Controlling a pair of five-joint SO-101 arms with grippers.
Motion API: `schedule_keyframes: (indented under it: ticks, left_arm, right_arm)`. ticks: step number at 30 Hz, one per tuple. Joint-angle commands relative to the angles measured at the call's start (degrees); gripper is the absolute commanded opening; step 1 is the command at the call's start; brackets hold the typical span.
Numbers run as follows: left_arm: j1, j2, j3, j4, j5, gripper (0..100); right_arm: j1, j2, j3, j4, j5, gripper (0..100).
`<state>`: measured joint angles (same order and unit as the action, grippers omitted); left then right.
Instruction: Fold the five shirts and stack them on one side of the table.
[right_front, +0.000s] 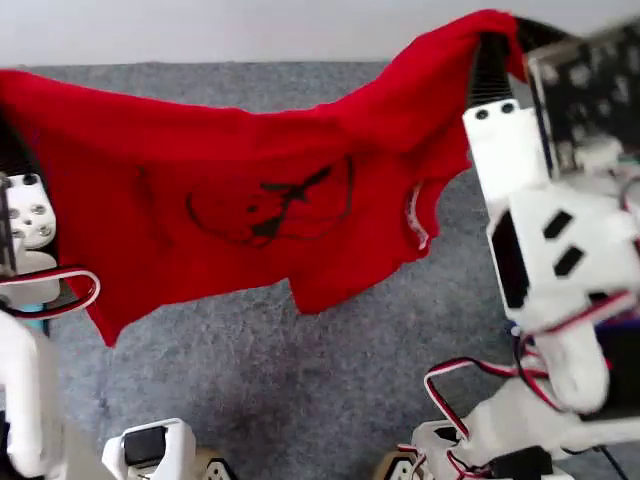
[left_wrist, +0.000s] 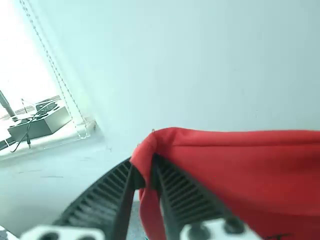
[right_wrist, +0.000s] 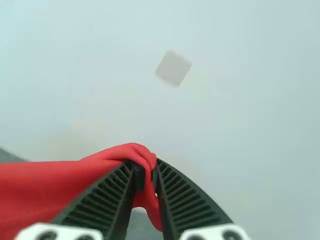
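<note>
My left gripper (left_wrist: 145, 172) is pinched tight on a bunched bit of the red shirt (left_wrist: 240, 170), with only a small fold of cloth between the ribbed jaws. My right gripper (right_wrist: 145, 173) is clamped the same way on another bit, just a nub of fabric poking past the tips. Main risk, I judge, is the thin bite on both sides: a tug or a quick swing could pull the cloth out of one side, and the shirt would drop into a heap hanging off one arm. Between my arms the shirt is spread in the air over the table (right_front: 300, 390), right end higher than left, print (right_front: 275, 200) facing the high camera, middle sagging. The lower edge is uneven. A low corner (right_front: 110, 325) dangles near my left arm and a flap (right_front: 320, 295) hangs mid-span; I cannot tell if either touches the table. If I lower it like this, those bits would likely land first and tuck under, giving a creased lay and a bad fold. Spreading the arms wider could yank a grip loose, and closing them adds sag. I cannot tell whether I hold shoulders or hem, so it could land the wrong way round. This shirt is not yet folded.
</note>
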<state>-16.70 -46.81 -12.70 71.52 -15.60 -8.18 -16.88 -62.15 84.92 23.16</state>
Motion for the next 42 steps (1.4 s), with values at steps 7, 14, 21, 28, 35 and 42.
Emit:
schedule_keyframes:
  ticks: [7,14,21,28,35,42]
  left_arm:
    - [-0.09,-6.24,-0.57,1.76,-3.96,1]
    - [-0.09,-10.55,-0.4,5.19,-6.07,1]
    - [-0.09,-15.3,-0.04,9.67,-6.07,1]
    - [-0.09,-15.3,15.96,9.76,-6.24,1]
    - [1.32,-15.21,41.98,-8.79,-6.24,1]
    - [10.55,-12.4,64.48,-33.93,-9.93,1]
  right_arm:
    - [6.64,-1.45,-16.26,2.95,8.79,1.0]
    - [12.35,-1.54,-24.88,8.22,8.97,1.0]
    - [15.34,-4.88,-25.85,15.78,12.57,1.0]
    - [15.25,-1.71,-4.84,17.54,12.04,1.0]
    - [11.56,7.25,22.42,10.68,11.96,1.0]
    - [9.89,16.75,35.34,-9.36,12.04,1.0]
